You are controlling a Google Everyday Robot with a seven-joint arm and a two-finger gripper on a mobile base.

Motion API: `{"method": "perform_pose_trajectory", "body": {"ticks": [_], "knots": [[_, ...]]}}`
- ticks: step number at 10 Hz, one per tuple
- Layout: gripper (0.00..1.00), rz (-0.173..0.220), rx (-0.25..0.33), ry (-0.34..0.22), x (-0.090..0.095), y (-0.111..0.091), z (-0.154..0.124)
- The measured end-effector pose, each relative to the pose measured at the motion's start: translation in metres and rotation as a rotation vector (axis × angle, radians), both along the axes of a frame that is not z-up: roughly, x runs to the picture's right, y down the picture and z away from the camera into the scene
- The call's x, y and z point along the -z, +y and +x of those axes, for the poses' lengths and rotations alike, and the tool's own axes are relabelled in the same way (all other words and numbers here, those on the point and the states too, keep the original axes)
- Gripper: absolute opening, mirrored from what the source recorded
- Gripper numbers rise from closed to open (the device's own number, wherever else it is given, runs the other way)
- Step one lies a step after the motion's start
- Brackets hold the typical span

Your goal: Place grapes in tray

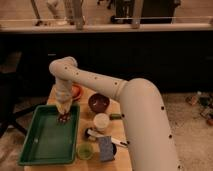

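**Inspector:** Position of the gripper [63, 113]?

**Assistant:** Lowered over the far right corner of the green tray [35, 150], fingers opening to release the dark grapes [63, 119], which sit just above or on the tray floor; contact cannot be told.

**Inspector:** Other items on the wooden table [122, 160]?

**Assistant:** Dark red bowl [98, 103], white cup [101, 122], small green cup [85, 150], blue sponge [106, 148], orange plate [76, 91] behind the arm [135, 110].
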State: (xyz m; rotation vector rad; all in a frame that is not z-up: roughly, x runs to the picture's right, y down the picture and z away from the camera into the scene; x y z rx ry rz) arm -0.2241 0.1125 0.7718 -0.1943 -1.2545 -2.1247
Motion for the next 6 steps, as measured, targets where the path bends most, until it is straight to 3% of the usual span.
{"method": "perform_pose_trajectory", "body": {"ticks": [6], "knots": [[0.8, 0.0, 0.0, 0.0, 0.0002, 0.0, -0.0001]]}}
